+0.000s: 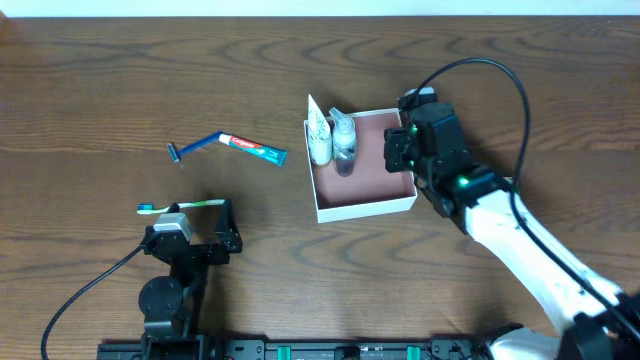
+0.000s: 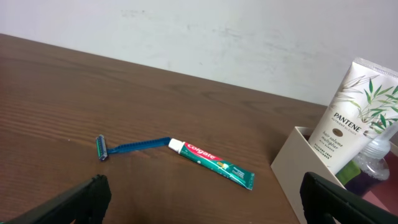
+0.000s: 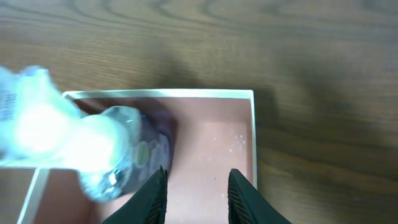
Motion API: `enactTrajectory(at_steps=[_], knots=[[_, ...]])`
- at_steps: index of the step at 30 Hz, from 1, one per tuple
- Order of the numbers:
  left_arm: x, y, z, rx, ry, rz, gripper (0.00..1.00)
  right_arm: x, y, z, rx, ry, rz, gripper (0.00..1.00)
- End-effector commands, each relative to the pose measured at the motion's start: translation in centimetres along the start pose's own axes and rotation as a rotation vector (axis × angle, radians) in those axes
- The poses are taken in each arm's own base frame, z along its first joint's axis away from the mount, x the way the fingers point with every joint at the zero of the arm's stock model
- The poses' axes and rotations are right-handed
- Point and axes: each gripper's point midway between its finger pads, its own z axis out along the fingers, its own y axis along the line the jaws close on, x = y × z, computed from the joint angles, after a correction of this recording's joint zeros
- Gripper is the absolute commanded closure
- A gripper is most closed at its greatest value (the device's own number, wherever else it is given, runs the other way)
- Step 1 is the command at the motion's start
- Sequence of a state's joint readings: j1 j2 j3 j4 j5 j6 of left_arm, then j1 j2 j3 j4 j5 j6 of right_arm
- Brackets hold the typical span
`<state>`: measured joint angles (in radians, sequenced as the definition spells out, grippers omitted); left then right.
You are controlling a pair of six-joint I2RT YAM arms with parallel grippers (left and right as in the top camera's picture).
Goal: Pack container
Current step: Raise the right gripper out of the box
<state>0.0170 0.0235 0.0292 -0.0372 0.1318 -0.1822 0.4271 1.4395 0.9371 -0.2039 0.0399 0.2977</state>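
Note:
The container (image 1: 366, 209) is a shallow white-walled box with a pink floor, right of centre. Inside, at its left side, stand a white Pantene tube (image 1: 319, 134) and a clear bottle (image 1: 344, 146). My right gripper (image 1: 398, 150) hangs over the container's right part, jaws parted over bare pink floor (image 3: 211, 155) with nothing between them (image 3: 198, 193); the bottle (image 3: 118, 155) is just left of the left finger. My left gripper (image 1: 195, 232) rests open at the front left, wide apart (image 2: 211, 205). A blue razor (image 2: 124, 148) and a toothpaste tube (image 2: 214, 163) lie ahead of it.
A green-handled toothbrush (image 1: 180, 206) lies right in front of the left gripper. The razor (image 1: 195, 147) and toothpaste (image 1: 255, 150) lie end to end left of the container. The container's near wall (image 2: 298, 168) shows at the right of the left wrist view.

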Motion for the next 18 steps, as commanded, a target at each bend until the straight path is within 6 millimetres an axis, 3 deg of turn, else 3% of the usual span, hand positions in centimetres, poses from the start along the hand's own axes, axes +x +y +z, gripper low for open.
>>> enactTrajectory(at_steps=[1,9,18], knots=[[1.7,0.3,0.2,-0.001,0.047,0.009,0.02,-0.6,-1.0,-1.0,0.020,0.002,-0.023,0.73],[1.7,0.3,0.2,-0.001,0.047,0.009,0.02,4.9,-4.1,-0.1,0.125,0.223,0.045,0.84],[1.7,0.3,0.2,-0.001,0.047,0.009,0.02,6.3,-4.2,0.0,0.125,0.283,0.046,0.87]])
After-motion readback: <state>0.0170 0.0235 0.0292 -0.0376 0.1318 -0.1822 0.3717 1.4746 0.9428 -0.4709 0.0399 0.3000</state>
